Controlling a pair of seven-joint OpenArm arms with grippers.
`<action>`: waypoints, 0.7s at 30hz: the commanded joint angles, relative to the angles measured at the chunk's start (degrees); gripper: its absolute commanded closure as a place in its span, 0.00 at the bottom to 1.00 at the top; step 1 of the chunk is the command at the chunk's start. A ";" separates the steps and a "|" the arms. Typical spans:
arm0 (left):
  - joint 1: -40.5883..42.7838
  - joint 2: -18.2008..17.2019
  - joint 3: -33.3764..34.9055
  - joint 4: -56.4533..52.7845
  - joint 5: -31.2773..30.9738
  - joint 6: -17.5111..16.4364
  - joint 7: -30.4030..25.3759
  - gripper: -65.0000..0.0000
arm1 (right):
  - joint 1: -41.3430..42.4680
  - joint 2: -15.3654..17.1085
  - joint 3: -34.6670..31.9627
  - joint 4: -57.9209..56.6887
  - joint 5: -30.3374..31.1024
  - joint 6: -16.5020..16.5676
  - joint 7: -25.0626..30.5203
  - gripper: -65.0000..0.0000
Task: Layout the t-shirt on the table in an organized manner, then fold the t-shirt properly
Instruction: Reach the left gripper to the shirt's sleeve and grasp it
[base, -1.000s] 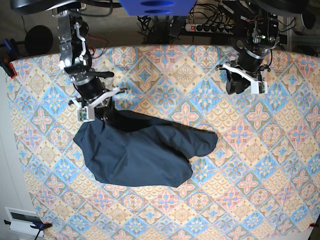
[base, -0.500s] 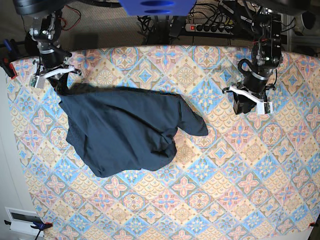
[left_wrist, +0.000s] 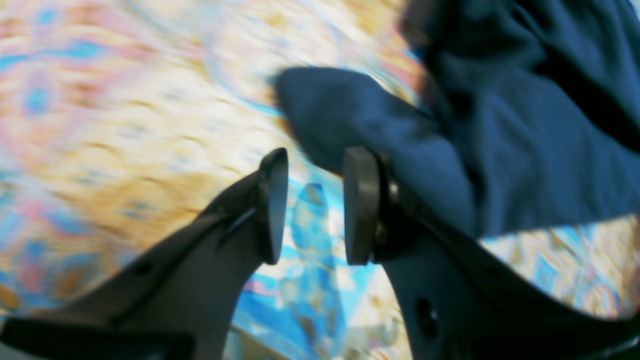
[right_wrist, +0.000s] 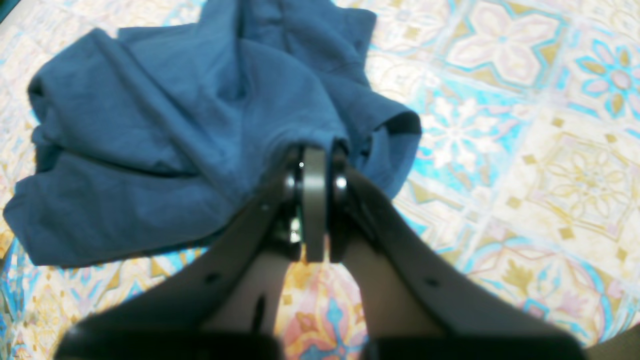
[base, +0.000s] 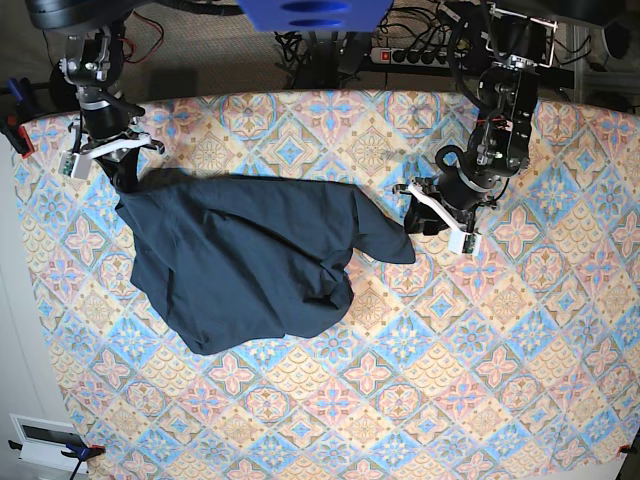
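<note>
Though the cloth on the table (base: 480, 360) was flat and stiff-looking, printed in pastel diamond medallions of blue, pink and cream, the t-shirt (base: 240, 260) on it was soft, matte navy fabric lying in a rumpled, roughly rectangular heap on the left half of the base view. One sleeve tapered to a blunt end pointing across the table toward the other arm, and creases ran along the shirt's lower edge.

At the shirt's far corner, near the table's back edge, the right gripper (right_wrist: 314, 165) had its dark, flat-padded jaws pressed together on a gathered pinch of the fabric, from which folds fanned out over the cloth.

The left gripper (left_wrist: 310, 205) was near the sleeve end, its two rounded black pads standing apart with a moderate gap. Only the patterned cloth showed between them. The sleeve's tip showed just beyond and beside one finger (left_wrist: 361, 205); the wrist picture was smeared, so whether that finger actually touched the fabric could not be told. In the base view this gripper (base: 432, 214) appeared right beside the sleeve's end.
</note>
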 joint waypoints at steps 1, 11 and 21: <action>-0.41 -0.63 0.00 1.12 -0.46 -1.47 0.00 0.69 | 0.00 0.57 0.34 0.93 0.26 0.40 1.50 1.00; -4.63 -0.63 4.13 -0.90 -0.37 -7.27 7.64 0.68 | 0.35 0.57 0.25 0.93 0.26 0.40 1.50 1.00; -14.03 2.80 9.23 -11.89 0.16 -7.27 7.56 0.69 | 0.35 0.57 0.25 0.93 0.26 0.40 1.50 1.00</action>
